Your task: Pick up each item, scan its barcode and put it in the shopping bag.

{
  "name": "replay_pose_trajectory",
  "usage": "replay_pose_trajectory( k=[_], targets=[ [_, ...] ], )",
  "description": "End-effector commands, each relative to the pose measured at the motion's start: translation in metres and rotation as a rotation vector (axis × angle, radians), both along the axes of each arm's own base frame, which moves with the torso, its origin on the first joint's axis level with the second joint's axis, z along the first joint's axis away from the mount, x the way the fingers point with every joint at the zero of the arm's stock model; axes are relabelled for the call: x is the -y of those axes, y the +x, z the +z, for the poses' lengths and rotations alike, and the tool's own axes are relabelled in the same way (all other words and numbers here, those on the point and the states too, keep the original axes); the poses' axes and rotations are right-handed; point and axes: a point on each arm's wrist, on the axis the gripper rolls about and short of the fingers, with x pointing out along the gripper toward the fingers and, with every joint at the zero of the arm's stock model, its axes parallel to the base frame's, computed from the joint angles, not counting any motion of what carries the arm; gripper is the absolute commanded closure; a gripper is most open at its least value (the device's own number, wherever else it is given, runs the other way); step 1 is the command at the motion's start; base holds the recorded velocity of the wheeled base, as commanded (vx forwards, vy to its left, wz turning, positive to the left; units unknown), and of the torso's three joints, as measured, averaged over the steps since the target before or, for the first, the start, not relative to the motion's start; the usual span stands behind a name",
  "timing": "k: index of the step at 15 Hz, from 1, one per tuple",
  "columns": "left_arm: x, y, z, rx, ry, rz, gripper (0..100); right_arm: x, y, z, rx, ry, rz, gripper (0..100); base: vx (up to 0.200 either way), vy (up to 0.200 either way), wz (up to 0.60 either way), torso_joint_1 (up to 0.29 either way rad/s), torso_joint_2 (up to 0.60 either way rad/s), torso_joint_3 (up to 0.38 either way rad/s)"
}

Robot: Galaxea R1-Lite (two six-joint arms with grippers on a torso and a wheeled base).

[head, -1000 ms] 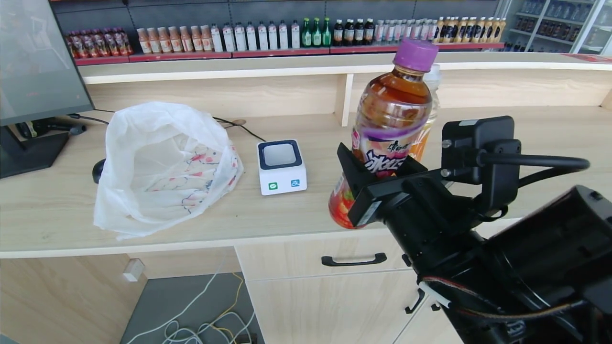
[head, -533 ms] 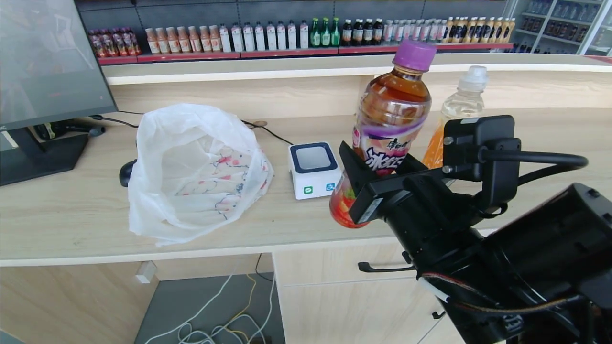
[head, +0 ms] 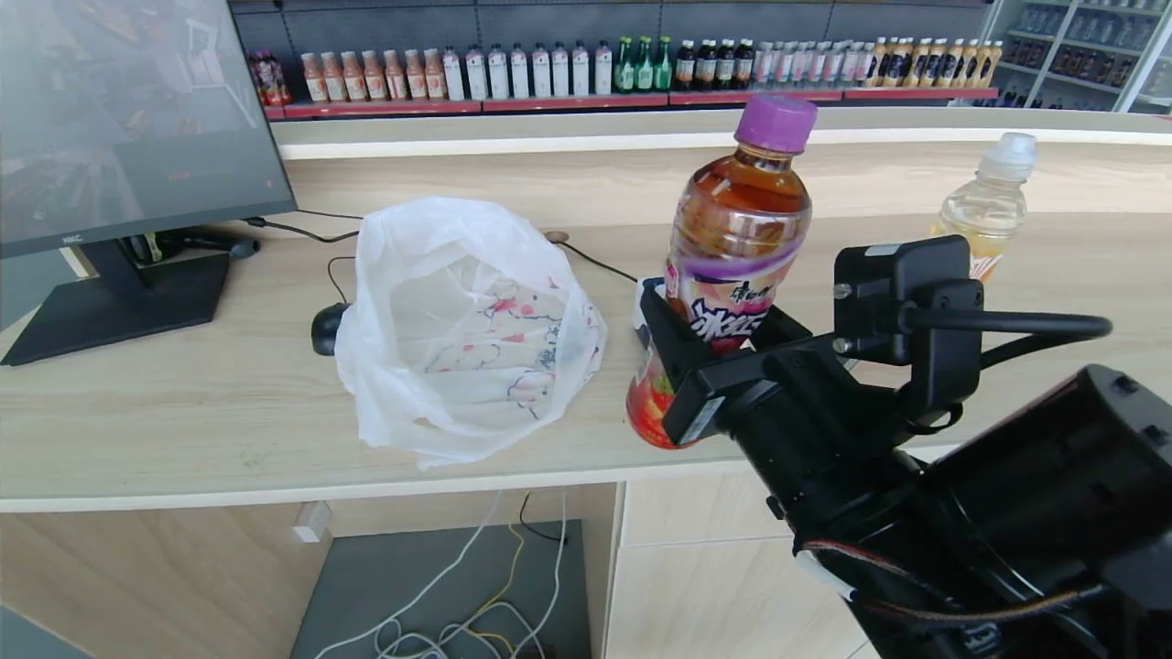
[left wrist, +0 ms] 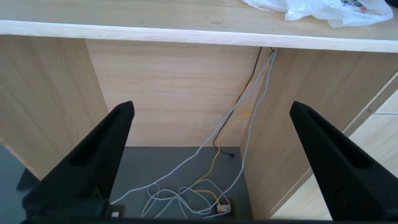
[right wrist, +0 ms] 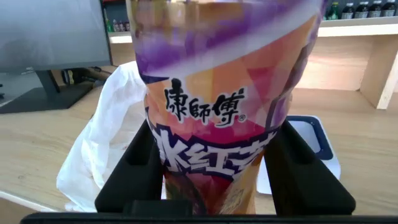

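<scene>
- Two bottles show at the counter. A purple-capped tea bottle is held upright in the air just right of the bag. A pale bottle stands on the counter, well right of the bag and farther back.
- Clamped on the tea bottle's lower half is the right gripper, with one black finger pressed against each side of the label.
- From the right wrist, the tea bottle sits between those fingers. The bag is behind it on one side and the white scanner on the other.
- On the counter the scanner sits just right of the bag, mostly hidden behind the tea bottle.
- Spread wide with nothing in it, the left gripper is lower than the bag. It is in front of the counter edge, facing a recess where cables lie on the floor.
- The bag is white plastic with red and blue print, and its mouth stands open towards the robot.
- A dark mouse lies just left of the bag, and a monitor stands well left of it.
</scene>
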Motion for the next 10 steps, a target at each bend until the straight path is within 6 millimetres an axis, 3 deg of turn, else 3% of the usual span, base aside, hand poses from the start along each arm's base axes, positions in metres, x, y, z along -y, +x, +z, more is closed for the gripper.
replay_pose_trajectory(
  k=[1,7,10],
  targets=[
    [0.0,0.0,0.0,0.001,0.0,-0.001,0,0.002,0.0,0.003,0.008,0.006,-0.008,100,0.0,0.0,0.0,0.0,0.0,0.0],
    [0.0,0.0,0.0,0.001,0.001,0.001,0,0.006,0.003,0.007,0.034,-0.024,-0.047,100,0.0,0.0,0.0,0.0,0.0,0.0],
    [0.0,0.0,0.0,0.001,0.0,-0.001,0,0.017,0.018,0.013,0.091,-0.114,-0.143,100,0.0,0.0,0.0,0.0,0.0,0.0]
  ],
)
